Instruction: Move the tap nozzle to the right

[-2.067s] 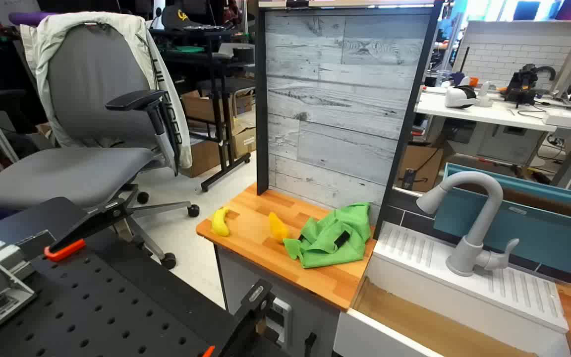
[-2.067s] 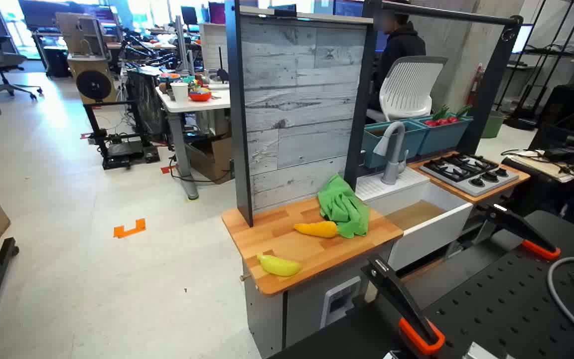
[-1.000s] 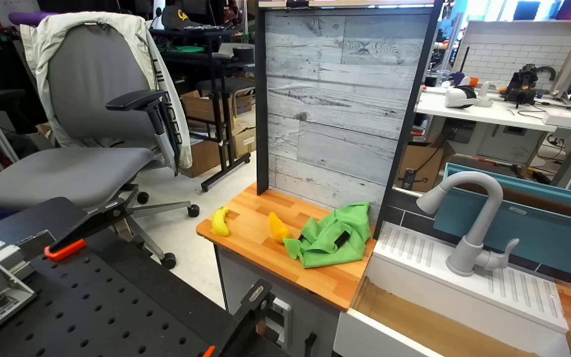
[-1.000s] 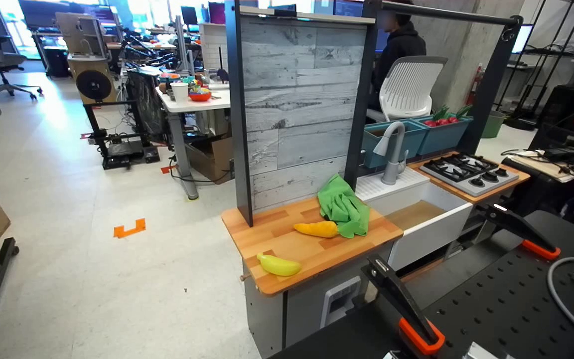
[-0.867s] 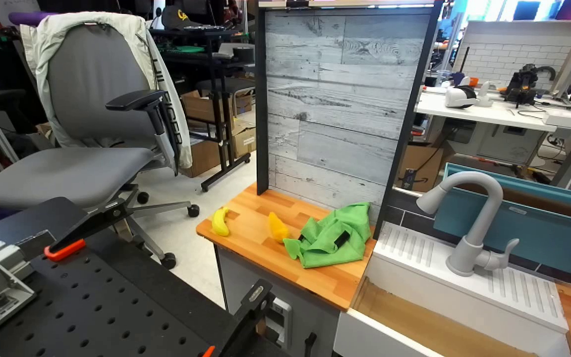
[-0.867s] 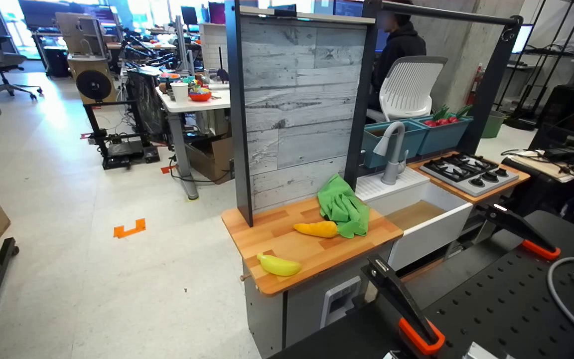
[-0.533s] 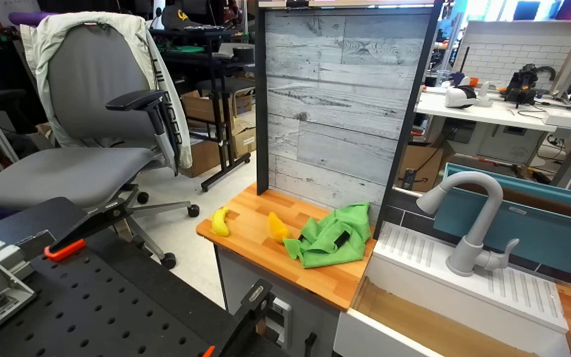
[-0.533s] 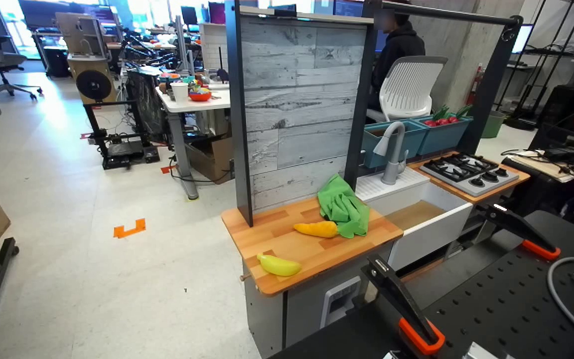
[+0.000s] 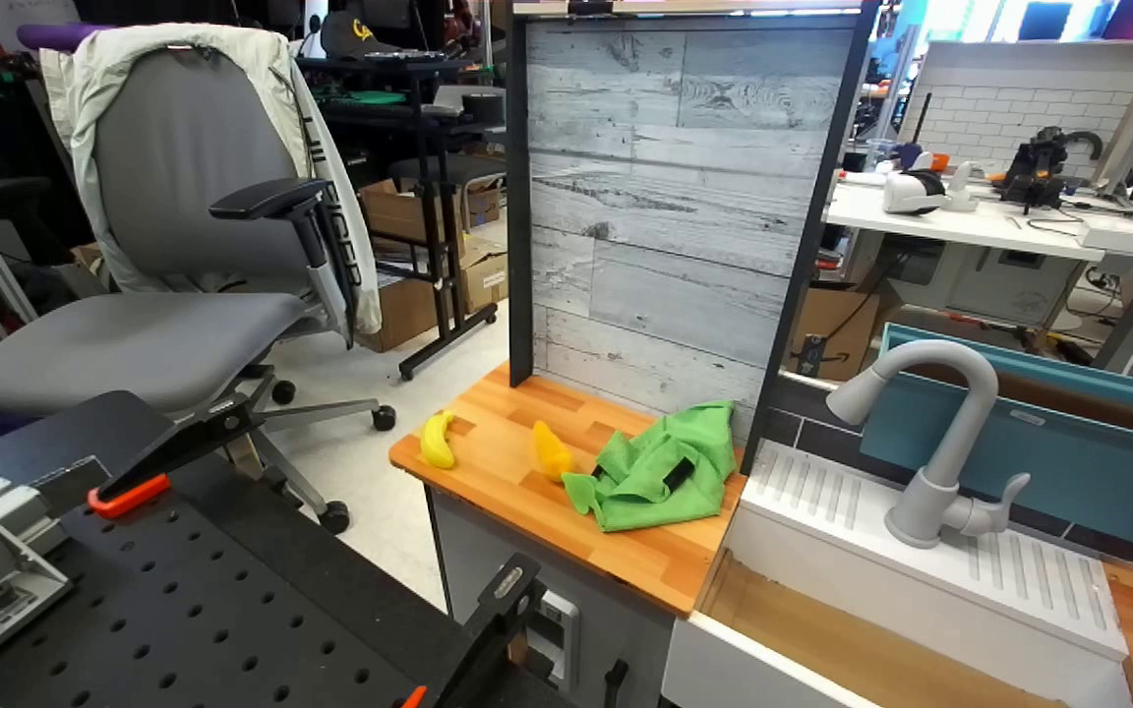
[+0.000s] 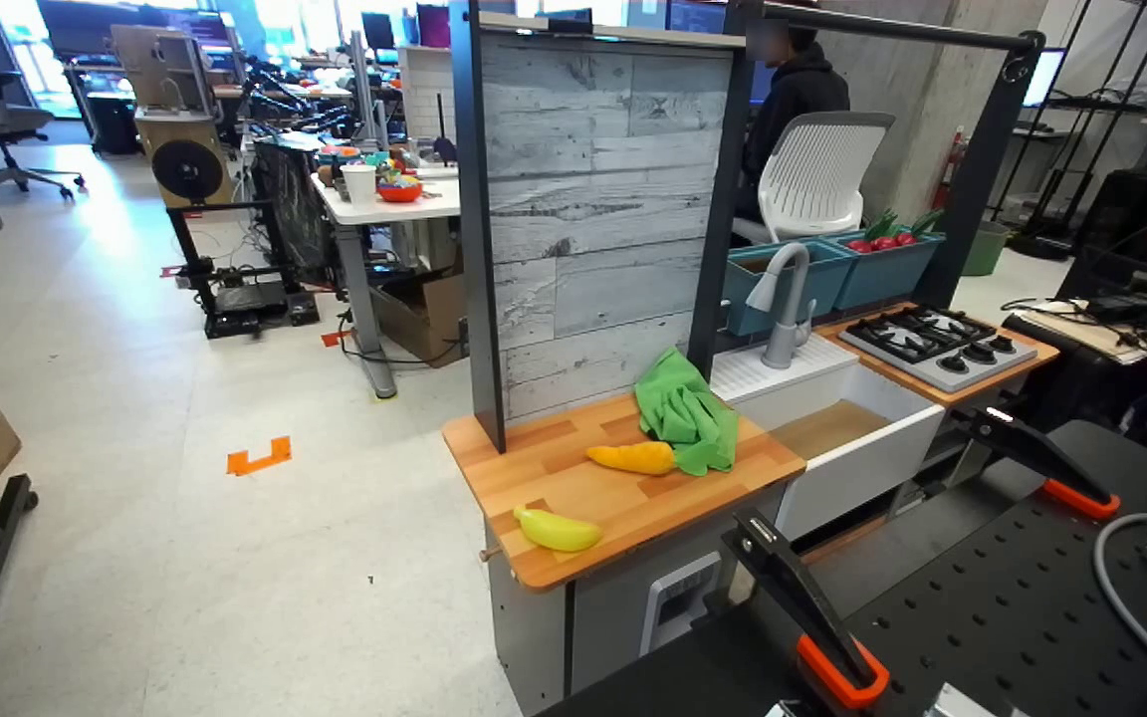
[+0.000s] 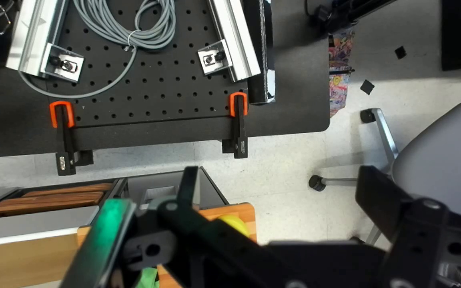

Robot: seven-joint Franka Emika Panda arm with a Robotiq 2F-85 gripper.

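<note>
Nearest, in the wrist view, we find the gripper (image 11: 279,176), its jaws spread wide. In both exterior views a banana (image 10: 559,531) lies well left of the sink (image 10: 862,468); closer to the sink, a carrot (image 10: 628,458) meets a green cloth (image 10: 685,413). On the sink's back ledge stands the tap (image 9: 968,428), spout curving down to the left, unmoved from a moment ago. Behind the sink is a teal planter (image 9: 1068,467).

Bright in both exterior views, blown out at the far white-glowing windows (image 10: 287,16); glaring in an exterior view on the far-left off-white floor (image 10: 125,214). Softly shadowed in the wrist view, out of focus at the near matte-black two-fingered gripper (image 11: 279,176).
</note>
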